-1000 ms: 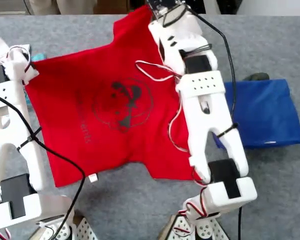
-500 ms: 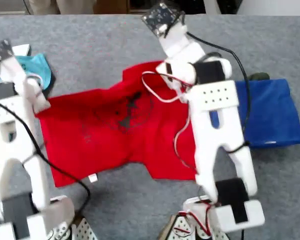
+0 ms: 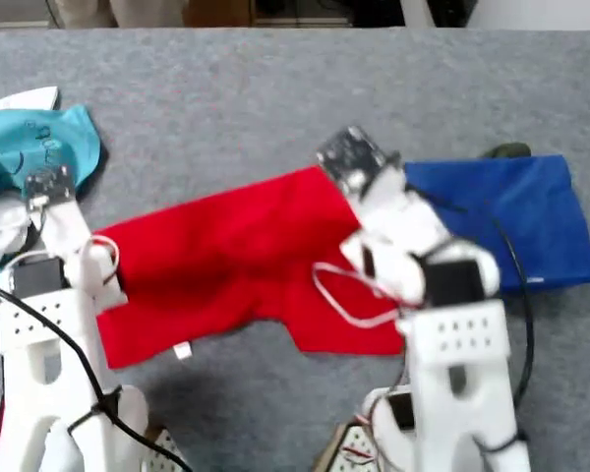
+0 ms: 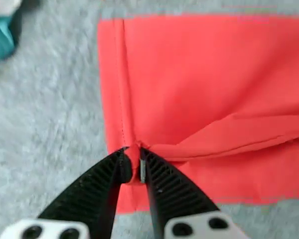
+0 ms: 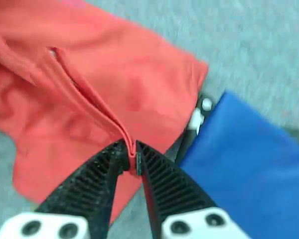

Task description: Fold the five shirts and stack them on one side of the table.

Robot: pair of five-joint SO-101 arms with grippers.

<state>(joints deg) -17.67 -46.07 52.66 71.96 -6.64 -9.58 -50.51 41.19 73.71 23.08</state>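
The red shirt [image 3: 226, 261] lies folded over on itself across the middle of the grey table. My left gripper [image 4: 133, 167] is shut on the shirt's edge, pinching red cloth [image 4: 199, 94] at its left end. My right gripper [image 5: 130, 160] is shut on a ridge of red fabric [image 5: 89, 89] at the shirt's right end, close to the folded blue shirt [image 5: 249, 164]. In the high view the left arm [image 3: 54, 265] stands by the shirt's left edge and the right arm [image 3: 403, 246] by its right edge.
A folded blue shirt [image 3: 516, 221] lies at the right of the table with a dark garment [image 3: 501, 150] peeking out behind it. A teal shirt [image 3: 34, 147] sits at the far left. Bare grey table [image 3: 275, 88] stretches behind the red shirt.
Both arms pulled back toward the near side, dragging the red shirt's far half over its near half. The printed front is now hidden and the teal shirt is uncovered.
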